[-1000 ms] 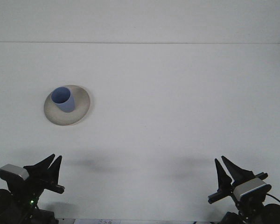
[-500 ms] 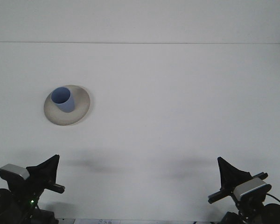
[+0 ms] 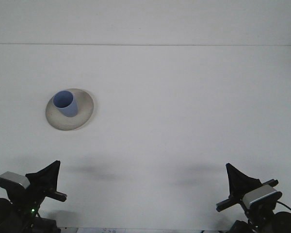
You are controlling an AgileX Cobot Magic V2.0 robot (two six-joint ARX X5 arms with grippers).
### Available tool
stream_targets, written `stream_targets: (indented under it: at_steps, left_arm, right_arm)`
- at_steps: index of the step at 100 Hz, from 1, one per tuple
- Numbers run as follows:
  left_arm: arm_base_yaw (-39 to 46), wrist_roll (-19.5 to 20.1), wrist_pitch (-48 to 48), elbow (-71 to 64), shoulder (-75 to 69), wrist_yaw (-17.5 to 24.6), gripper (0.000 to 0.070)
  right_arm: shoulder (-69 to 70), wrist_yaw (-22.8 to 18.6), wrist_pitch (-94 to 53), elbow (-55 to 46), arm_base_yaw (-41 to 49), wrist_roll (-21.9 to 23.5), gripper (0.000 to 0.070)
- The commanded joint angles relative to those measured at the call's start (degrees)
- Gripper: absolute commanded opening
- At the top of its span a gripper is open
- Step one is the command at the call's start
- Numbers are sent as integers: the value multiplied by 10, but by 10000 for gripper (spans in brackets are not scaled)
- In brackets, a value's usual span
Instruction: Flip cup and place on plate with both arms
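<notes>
Front view: the blue cup stands mouth-up on the pale plate, in the left-middle of the frame, sitting toward the plate's upper-left part rather than its centre. Both arms are low at the bottom edge, well apart from it. The left gripper, in the lower-left corner, shows its fingers drawn together into a single point; the right gripper, in the lower-right corner, looks closed the same way, and neither holds anything.

Judging by this layout, the task appears finished or nearly so, which leaves few risks. The cup sits off-centre, so a knock to the plate could tip it over the near rim. Any fresh reach by the left arm would pass closest to the plate and could nudge it across the smooth top.

The table is plain white and matte, bare apart from the plate and cup, with soft shadows lying beside each gripper. A faint horizontal line across the upper frame marks where it meets a white wall.
</notes>
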Motion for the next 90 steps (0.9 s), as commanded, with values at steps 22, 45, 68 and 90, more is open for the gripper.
stream_targets:
  at_steps: [22,45,68,90]
  left_arm:
    - [33,115,216,-204,-56,-101,12]
    - [52,114,355,-346,-94,-136,12]
    - [53,96,372,-383,-94,-147,13]
    - [53,91,374,-383,-94,-145,13]
  right_arm:
    - [0,0,6,2,5,4,6]
    - [0,0,6,2,5,3,6]
    - [0,0,6,2,5,4,6]
    - [0,0,6,2,5,3,6]
